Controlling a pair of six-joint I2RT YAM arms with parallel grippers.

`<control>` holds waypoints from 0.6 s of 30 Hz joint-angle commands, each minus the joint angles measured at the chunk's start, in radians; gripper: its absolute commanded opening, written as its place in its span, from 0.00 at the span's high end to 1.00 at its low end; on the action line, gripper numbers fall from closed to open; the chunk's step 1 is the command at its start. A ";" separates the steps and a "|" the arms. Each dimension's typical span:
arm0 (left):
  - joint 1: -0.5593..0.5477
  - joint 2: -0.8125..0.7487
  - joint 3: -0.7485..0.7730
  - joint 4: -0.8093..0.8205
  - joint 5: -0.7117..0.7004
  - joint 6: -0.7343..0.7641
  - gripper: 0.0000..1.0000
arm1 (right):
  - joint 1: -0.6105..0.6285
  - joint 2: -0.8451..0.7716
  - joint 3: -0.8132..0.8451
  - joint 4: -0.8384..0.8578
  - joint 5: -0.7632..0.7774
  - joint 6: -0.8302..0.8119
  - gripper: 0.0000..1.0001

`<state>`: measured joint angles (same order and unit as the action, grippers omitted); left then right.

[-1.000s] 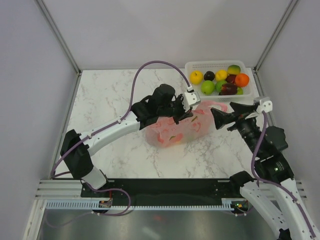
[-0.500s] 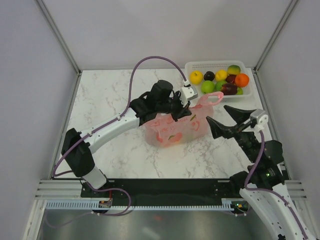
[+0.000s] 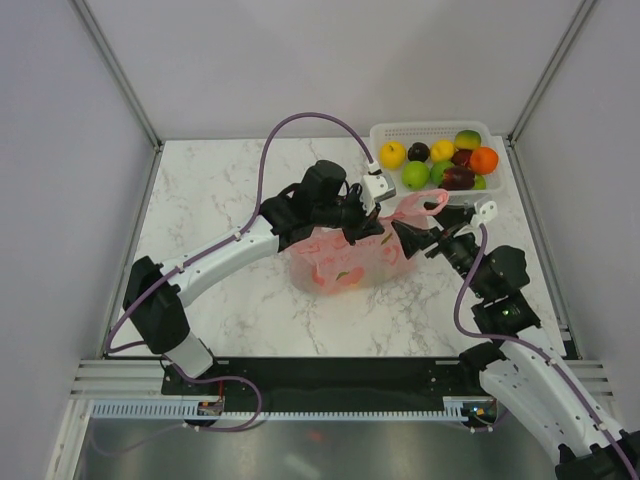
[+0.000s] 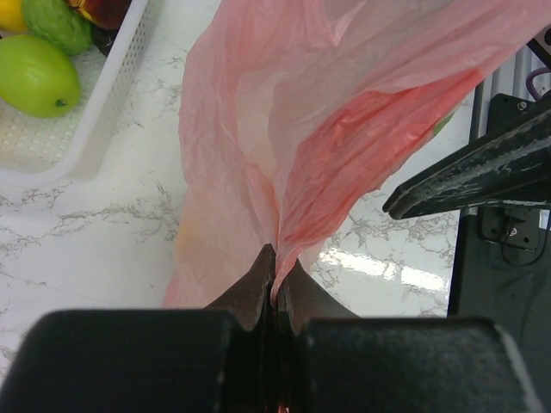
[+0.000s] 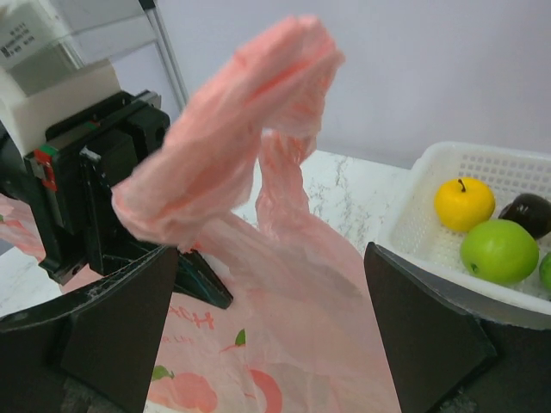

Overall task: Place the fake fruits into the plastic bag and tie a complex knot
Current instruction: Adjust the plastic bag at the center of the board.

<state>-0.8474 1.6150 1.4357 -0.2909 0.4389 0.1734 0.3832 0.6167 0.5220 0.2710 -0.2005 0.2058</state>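
The pink plastic bag (image 3: 340, 262) stands mid-table, and my left gripper (image 3: 366, 226) is shut on a pinch of its upper edge (image 4: 277, 255). One handle loop (image 5: 241, 146) sticks up loose; no knot is in view. My right gripper (image 3: 414, 236) is open, and its fingers straddle the bag's right side (image 5: 293, 327) just below that loop without closing on it. Fake fruits, among them a yellow one (image 3: 392, 154), a green one (image 3: 415, 174) and an orange one (image 3: 484, 160), lie in the white basket (image 3: 440, 130). Whether the bag holds any fruit I cannot tell.
The white lattice basket (image 5: 413, 225) sits at the back right corner, close behind the bag's handle. The left arm's purple cable (image 3: 300, 125) arcs over the table's back half. Grey walls enclose the marble table (image 3: 210, 190) on three sides.
My right arm has swung in from the right side, and its open fingers now flank the bag. The left gripper keeps its hold; the bag's handle has risen slightly.
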 commanded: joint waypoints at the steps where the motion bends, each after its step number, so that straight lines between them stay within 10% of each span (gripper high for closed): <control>1: 0.004 -0.035 0.031 0.016 0.035 -0.035 0.98 | -0.001 0.015 0.027 0.117 0.004 0.004 0.02; 18: 0.002 -0.041 0.023 0.024 0.038 -0.045 0.98 | -0.001 0.164 0.023 0.257 0.038 0.040 0.02</control>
<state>-0.8474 1.6146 1.4357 -0.2909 0.4522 0.1543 0.3836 0.7589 0.5224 0.4484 -0.1658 0.2230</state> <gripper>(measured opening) 0.030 0.979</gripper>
